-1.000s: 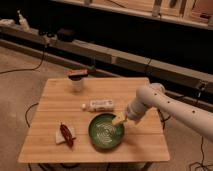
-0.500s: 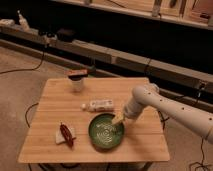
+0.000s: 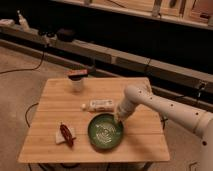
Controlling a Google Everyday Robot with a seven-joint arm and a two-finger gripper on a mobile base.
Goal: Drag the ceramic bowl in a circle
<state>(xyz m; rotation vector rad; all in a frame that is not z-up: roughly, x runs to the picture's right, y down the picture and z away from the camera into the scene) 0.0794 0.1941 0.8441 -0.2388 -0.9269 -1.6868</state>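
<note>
The ceramic bowl [image 3: 105, 131], round, glossy dark green with pale streaks inside, sits on the wooden table [image 3: 55, 102] near its front edge, right of centre. My white arm reaches in from the right and bends down to the bowl. The gripper [image 3: 118, 120] is at the bowl's upper right rim, pointing down onto it. The arm's end covers that stretch of rim, so contact with the rim does not show.
A small white cup with a dark lid [image 3: 76, 80] stands at the table's back. A white tube [image 3: 101, 105] lies just behind the bowl. A red item on a white napkin [image 3: 65, 134] lies to the bowl's left. Dark shelving runs behind the table.
The arm's bent wrist section has shifted slightly left over the bowl's rim. The bowl and the other items have stayed in place.
</note>
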